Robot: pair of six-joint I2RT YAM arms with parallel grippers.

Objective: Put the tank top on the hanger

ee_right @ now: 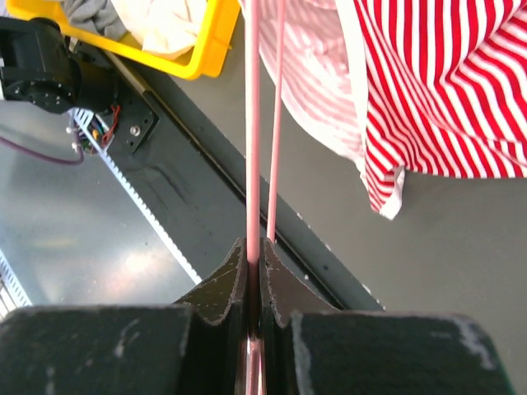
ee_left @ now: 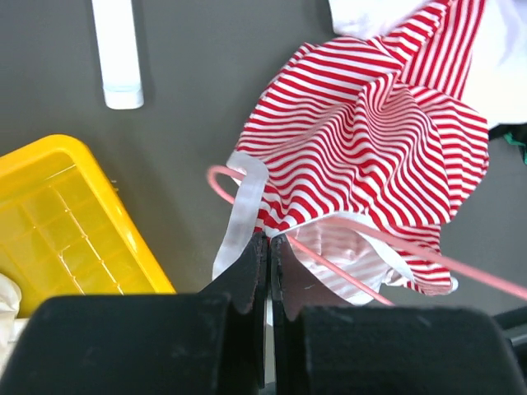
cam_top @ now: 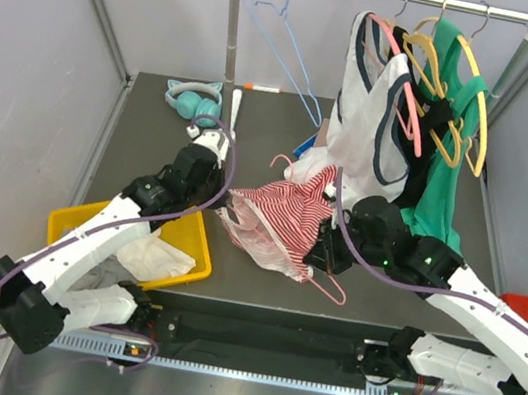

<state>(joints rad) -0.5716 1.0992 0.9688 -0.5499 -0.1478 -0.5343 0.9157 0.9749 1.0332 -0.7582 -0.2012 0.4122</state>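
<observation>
Top external view: red-and-white striped tank top (cam_top: 279, 215) held up above the middle of the table (cam_top: 141, 147), a little toward the near edge, between the two arms. Salmon-pink wire hanger (cam_top: 334, 293) is held up with it. One corner pokes out on the near-right side of the tank top; the rest is mostly under or inside the fabric. Yellow bin (cam_top: 191, 241) holding other cloth sits at the near-left corner. Rack with dressed hangers runs along the far edge.

Left wrist view: left claw (ee_left: 269, 240) pressed closed, no gap between the fingers, tips right at the white-trimmed edge of the tank top. It looks to be pinching that edge, though the fabric inside the grip is hard to make out. A pink loop of hanger wire shows beside the white trim, then runs in under the stripes.

Right wrist view: right claw (ee_right: 254, 247) clamped tight on the hanger wire. Two pink wires run straight away from its tips, striped cloth hanging to their right.

Judgement: the dressing step is in hand, roughly midway. The hanger is partly threaded in, but the garment is not spread over its shoulders. The next move calls for the right claw to hold the hanger steady while the left draws the trimmed opening along and over the hanger's arm, so the strap seats on the shoulder. The soft fabric will likely bunch and snag on the thin wire, so a slow pull is wanted, with the hook kept free of the cloth.
</observation>
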